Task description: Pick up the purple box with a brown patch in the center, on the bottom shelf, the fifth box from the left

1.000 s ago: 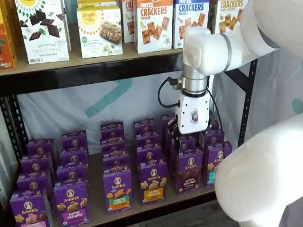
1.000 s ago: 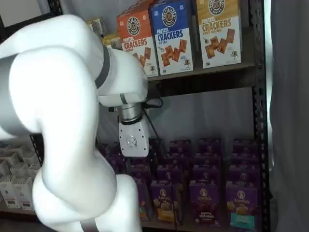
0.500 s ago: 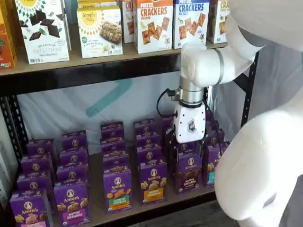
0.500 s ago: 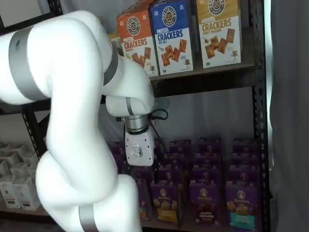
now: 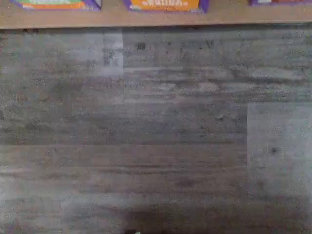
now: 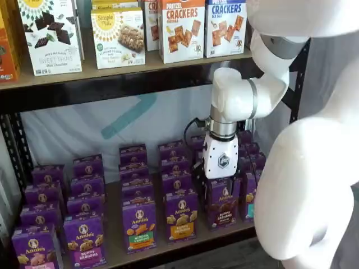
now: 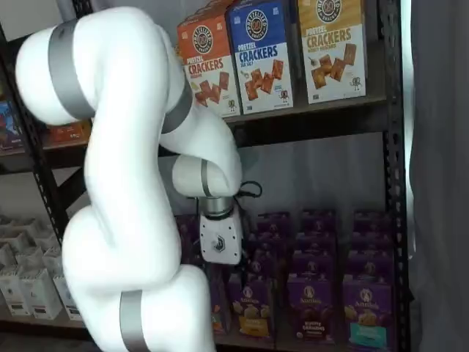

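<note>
I'm in the approach step: my hand (image 6: 217,188) hangs over the floor in front of the bottom shelf (image 6: 112,255), not yet at the purple box (image 6: 224,203) with the brown patch, which stands at the front edge between the yellow-label Annie's carton (image 6: 181,216) and a teal-patch one. In both shelf views only the white body shows plainly; the black fingers are lost against the dark cartons, so I cannot tell whether they are spread or pressed together. Nothing is pinched as far as I can see. The wrist view gives me only grey plank floor (image 5: 156,136), the board's front lip and the bottom edges of three front cartons, so it doesn't help with aligning.

Next, I judge, I need to settle the fingers either side of that carton and close without nudging its neighbours, which stand just beside it.

Compared with a second ago, the hand has dropped and shifted slightly left.
</note>
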`<state>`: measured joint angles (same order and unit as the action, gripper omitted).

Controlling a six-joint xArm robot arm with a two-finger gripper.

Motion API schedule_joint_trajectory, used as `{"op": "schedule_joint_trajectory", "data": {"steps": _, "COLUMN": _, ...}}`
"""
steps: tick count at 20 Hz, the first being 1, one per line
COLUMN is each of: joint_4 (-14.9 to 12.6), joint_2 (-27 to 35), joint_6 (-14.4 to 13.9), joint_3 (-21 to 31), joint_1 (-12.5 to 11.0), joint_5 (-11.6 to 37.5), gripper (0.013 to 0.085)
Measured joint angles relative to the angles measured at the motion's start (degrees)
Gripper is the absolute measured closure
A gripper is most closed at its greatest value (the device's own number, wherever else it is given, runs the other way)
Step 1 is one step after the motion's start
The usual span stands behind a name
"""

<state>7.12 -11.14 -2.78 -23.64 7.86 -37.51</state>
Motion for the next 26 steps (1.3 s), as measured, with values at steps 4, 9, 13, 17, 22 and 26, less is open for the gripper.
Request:
{"op": "schedule_joint_trajectory", "data": {"steps": 4, "joint_4": 0.3, "joint_2": 6.7, "joint_6": 2.4, "joint_3": -2.3, "joint_1": -1.8, "joint_5": 5.1, "gripper": 0.013}}
{"op": "schedule_joint_trajectory", "data": {"steps": 9, "joint_4": 1.3, "joint_2": 13.9, "joint_6": 5.2, "joint_3": -6.0, "joint_1": -3.4, "joint_5": 9.5, "gripper": 0.013}}
{"op": "schedule_joint_trajectory", "data": {"steps": 13, "joint_4": 2.0, "joint_2": 22.2, "joint_6": 7.9, "joint_3": -12.1, "joint_1": -5.2, "joint_5": 12.2, "gripper": 0.013}}
{"op": "schedule_joint_trajectory", "data": {"steps": 17, "joint_4": 3.3, "joint_2": 30.0, "joint_6": 11.1, "joint_3": -18.7, "joint_1": -7.0, "joint_5": 13.9, "gripper": 0.013}}
{"op": "schedule_joint_trajectory", "data": {"steps": 22, "joint_4": 4.9, "joint_2": 36.3, "joint_6": 14.6, "joint_3": -24.8, "joint_1": -8.9, "joint_5": 15.1, "gripper": 0.013}}
{"op": "schedule_joint_trajectory", "data": {"steps": 26, "joint_4": 5.8, "joint_2": 40.1, "joint_6": 17.1, "joint_3": -28.7, "joint_1": -10.5, "joint_5": 15.8, "gripper": 0.013}}
